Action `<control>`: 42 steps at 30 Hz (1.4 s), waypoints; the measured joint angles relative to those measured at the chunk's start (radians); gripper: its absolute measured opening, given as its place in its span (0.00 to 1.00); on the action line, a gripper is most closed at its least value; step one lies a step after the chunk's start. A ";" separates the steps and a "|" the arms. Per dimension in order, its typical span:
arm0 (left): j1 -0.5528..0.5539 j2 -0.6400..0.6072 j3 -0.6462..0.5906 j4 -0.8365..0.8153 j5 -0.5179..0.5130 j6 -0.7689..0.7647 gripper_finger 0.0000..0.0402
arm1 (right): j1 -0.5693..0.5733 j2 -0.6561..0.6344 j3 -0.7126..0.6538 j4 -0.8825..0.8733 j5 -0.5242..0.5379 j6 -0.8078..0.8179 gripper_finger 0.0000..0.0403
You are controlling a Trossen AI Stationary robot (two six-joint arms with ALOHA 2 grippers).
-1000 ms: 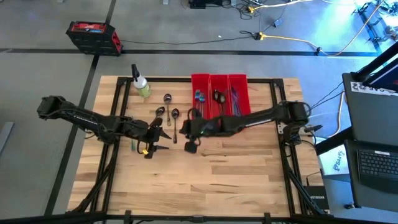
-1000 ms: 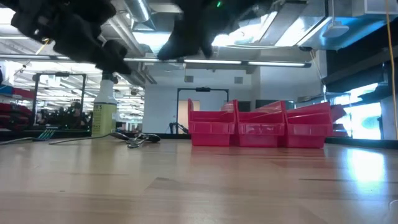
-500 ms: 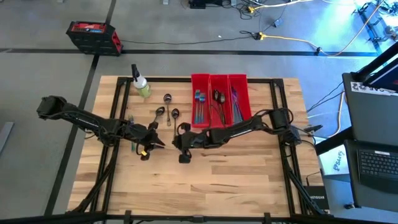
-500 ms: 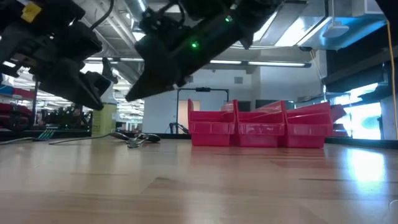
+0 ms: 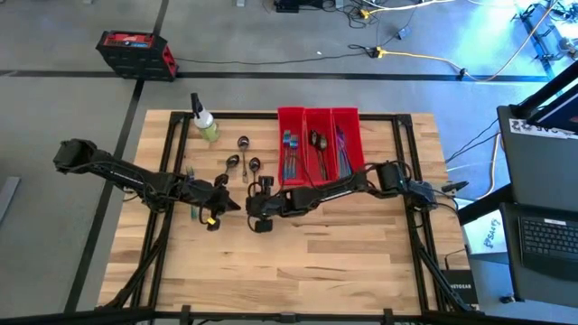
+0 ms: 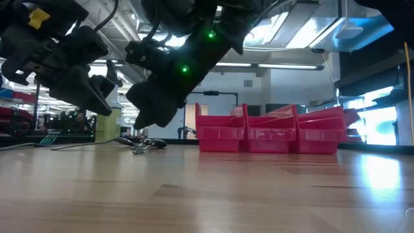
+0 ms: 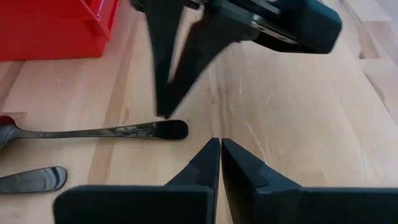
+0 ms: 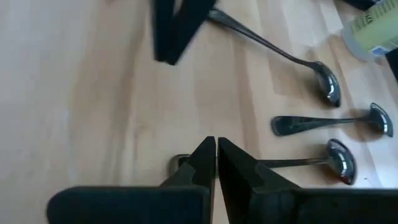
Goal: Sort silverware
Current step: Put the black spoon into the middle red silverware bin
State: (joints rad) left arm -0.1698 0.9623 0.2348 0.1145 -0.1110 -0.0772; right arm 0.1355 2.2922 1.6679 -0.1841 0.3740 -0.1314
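A: Status of the red bins [image 5: 318, 144], upper centre of the high view?

B: Each holds sorted silverware [image 5: 289, 153]. Three loose spoons [image 5: 244, 161] lie on the table [image 5: 361, 244] left of them; apparently a fork farther left.

A: Grippers?

B: Left gripper [image 5: 237, 205] and right gripper [image 5: 253, 206]: fingers pressed together, nothing held, meeting at centre. Sorting is mostly done.

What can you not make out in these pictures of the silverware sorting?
- High view: pieces inside the red bins are too small to tell fork from knife.
- Low view: bin contents are hidden by the bin walls; loose spoons show only as a small tangle.
- Left wrist view: one spoon is cut off by the picture's edge.
- Right wrist view: one spoon's handle is partly hidden behind the right gripper.
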 joint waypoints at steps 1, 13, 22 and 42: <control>0.002 0.000 0.000 0.001 -0.002 0.000 0.00 | -0.002 0.004 0.000 0.001 0.000 0.006 0.00; 0.007 0.000 0.000 0.001 0.005 -0.012 0.00 | -0.009 0.043 -0.001 -0.010 -0.037 0.125 0.00; 0.007 0.001 0.000 0.001 -0.038 -0.025 0.00 | -0.004 0.043 -0.001 -0.041 -0.137 0.211 0.00; 0.007 0.002 0.000 0.001 -0.049 -0.030 0.00 | 0.001 0.043 0.031 -0.040 0.052 0.099 0.00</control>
State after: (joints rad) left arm -0.1631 0.9642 0.2348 0.1157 -0.1604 -0.1075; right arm 0.1364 2.3348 1.6987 -0.2238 0.4265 -0.0324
